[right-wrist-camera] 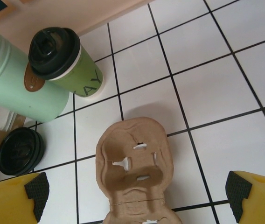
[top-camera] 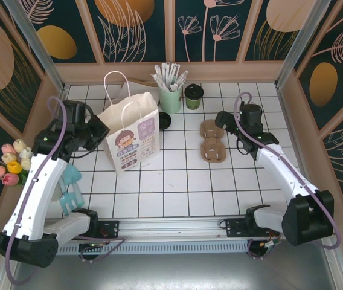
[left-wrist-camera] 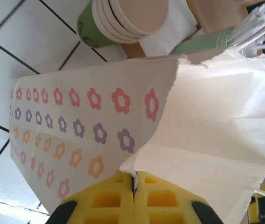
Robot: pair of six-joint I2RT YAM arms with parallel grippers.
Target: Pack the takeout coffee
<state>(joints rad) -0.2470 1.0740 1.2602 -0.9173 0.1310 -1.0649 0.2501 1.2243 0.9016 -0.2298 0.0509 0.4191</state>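
The left gripper (left-wrist-camera: 133, 186) is pressing its yellow fingers (left-wrist-camera: 104, 200) flat together and pinching the rim of the white paper bag (left-wrist-camera: 216, 121) between them. The thin paper edge is running straight into the seam where the pads meet. The bag is standing upright on the tiled table (top-camera: 177, 193) with its mouth gaping, and its narrow side is showing rows of pink, purple and orange flowers. Just beyond the bag a stack of lidless cups (left-wrist-camera: 123, 18) is showing, and beside it a mint green holder (left-wrist-camera: 202, 43) is bristling with white sticks (left-wrist-camera: 258, 25).

The right gripper (right-wrist-camera: 135, 198) is holding its jaws spread wide and gripping nothing. It is hanging over a brown pulp cup carrier (right-wrist-camera: 132, 163) that is lying flat on the tiles.

The takeout coffee (right-wrist-camera: 72, 70) is standing upright farther back, near the rear wall, with its black lid (right-wrist-camera: 53, 49) sitting on it — just beside the mint holder, on the holder's right in the overhead view, and apart from both grippers. A spare lid (right-wrist-camera: 19, 150), also black, is resting on the tiles in front of the holder, between the bag and the carrier.
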